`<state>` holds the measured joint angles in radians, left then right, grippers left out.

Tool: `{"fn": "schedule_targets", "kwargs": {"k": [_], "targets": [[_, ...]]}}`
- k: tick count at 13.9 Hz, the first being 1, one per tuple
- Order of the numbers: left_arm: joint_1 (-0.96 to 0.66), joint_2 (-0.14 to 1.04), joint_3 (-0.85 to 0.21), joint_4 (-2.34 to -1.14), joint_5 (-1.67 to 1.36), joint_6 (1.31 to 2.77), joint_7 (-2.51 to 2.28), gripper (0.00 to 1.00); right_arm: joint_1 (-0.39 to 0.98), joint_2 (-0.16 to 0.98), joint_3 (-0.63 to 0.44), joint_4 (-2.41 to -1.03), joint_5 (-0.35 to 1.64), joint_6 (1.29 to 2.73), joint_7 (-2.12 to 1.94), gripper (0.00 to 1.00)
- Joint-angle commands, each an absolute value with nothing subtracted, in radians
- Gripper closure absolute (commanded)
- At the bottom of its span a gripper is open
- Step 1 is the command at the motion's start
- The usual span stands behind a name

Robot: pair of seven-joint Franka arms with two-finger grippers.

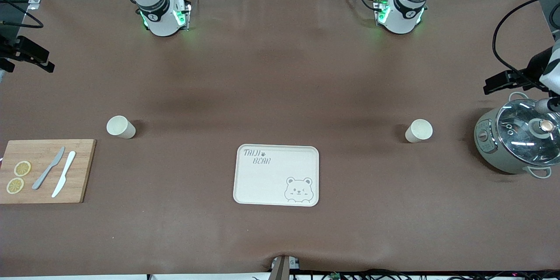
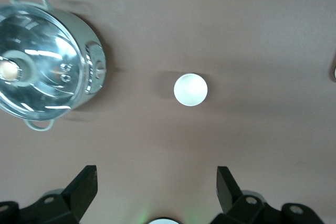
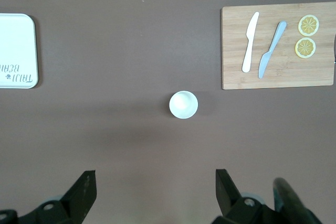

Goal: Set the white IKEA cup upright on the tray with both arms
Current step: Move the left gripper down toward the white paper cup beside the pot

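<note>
The cream tray [image 1: 262, 183] with the bear drawing lies mid-table, near the front camera; its edge shows in the right wrist view [image 3: 16, 35]. Two white cups stand on the table. One [image 1: 418, 131] is toward the left arm's end and shows under my left gripper's camera [image 2: 190, 89]. The other [image 1: 120, 127] is toward the right arm's end and shows in the right wrist view [image 3: 183, 104]. Each shows a plain pale round top; I cannot tell mouth from base. My left gripper [image 2: 156, 174] and right gripper [image 3: 155, 177] are open, empty and high over the table.
A grey-green pot with a glass lid [image 1: 516, 140] stands at the left arm's end, beside that cup [image 2: 47, 72]. A wooden cutting board [image 1: 43, 192] with two knives and two lemon slices lies at the right arm's end [image 3: 278, 77].
</note>
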<state>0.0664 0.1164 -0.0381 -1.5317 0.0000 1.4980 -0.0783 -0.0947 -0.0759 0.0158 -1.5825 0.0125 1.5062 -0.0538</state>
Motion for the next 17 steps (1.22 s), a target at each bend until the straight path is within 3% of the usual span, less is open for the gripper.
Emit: {"fn": "schedule_targets", "kwargs": {"k": [1,6,12,17], "targets": [[0.091,0.104,-0.041,-1.618,-0.051,1.569,-0.072,0.0,-0.107,-0.083,0.025,-1.578,0.009,1.5,-0.044,0.0],[0.084,0.084,-0.051,-1.765,-0.051,1.678,-0.098,0.0,-0.106,-0.083,0.025,-1.578,0.009,1.5,-0.044,0.0],[0.086,0.071,-0.074,-2.044,-0.043,2.075,-0.106,0.0,-0.106,-0.083,0.025,-1.578,0.009,1.502,-0.044,0.0],[0.084,0.169,-0.08,-2.152,-0.041,2.34,-0.107,0.0,-0.106,-0.083,0.025,-1.578,0.009,1.502,-0.044,0.0]]}}
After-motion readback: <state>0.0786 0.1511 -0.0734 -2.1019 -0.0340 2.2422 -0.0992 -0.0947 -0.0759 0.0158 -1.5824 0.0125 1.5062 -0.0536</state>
